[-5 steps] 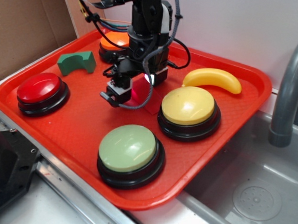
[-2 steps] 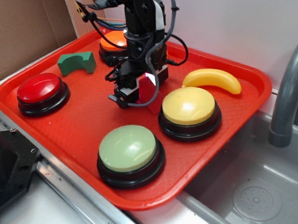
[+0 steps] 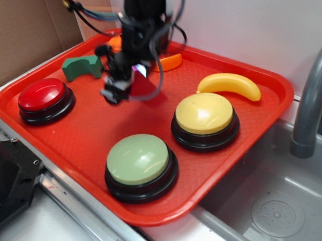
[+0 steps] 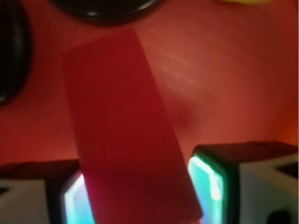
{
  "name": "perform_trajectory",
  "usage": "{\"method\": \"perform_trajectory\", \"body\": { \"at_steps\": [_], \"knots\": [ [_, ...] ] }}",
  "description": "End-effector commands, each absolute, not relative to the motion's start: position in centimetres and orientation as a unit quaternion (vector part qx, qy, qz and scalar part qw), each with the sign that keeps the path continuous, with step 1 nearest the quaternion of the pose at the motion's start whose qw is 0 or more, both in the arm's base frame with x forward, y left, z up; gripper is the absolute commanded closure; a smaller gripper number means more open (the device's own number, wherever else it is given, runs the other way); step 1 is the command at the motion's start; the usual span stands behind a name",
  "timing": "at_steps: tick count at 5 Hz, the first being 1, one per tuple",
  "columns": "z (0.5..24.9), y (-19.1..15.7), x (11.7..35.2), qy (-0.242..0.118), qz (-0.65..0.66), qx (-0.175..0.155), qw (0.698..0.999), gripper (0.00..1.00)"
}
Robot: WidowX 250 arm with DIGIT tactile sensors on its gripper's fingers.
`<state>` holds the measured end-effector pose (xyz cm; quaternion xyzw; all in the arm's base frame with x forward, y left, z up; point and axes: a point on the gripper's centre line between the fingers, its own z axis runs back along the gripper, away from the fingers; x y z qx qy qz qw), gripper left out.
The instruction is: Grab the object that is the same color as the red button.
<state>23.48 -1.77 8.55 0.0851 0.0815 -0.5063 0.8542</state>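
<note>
**Dark-red block pinched between the fingers**

The gripper, upper left of centre, is closed on the dark-red block, holding it clear of the tray. The red button sits at the left edge.

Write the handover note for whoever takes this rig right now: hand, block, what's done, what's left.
Hand: shut on the dark red block, raised above the tray; the wrist view shows the block between the two fingers.
Red button: at the tray's left edge, untouched.
Done: the block matching the red button is grabbed and off the tray.
Left: probably only to keep the grip; nothing further to pick.
</note>
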Motion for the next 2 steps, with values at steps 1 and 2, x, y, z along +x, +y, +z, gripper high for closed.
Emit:
{"method": "perform_trajectory", "body": {
  "at_steps": [1, 2],
  "knots": [
    [19.1, -3.5, 21.9, 0.097, -0.279, 0.129, 0.947, 1.00],
    [21.5, -5.1, 21.5, 0.107, -0.161, 0.091, 0.977, 1.00]
  ]
}}
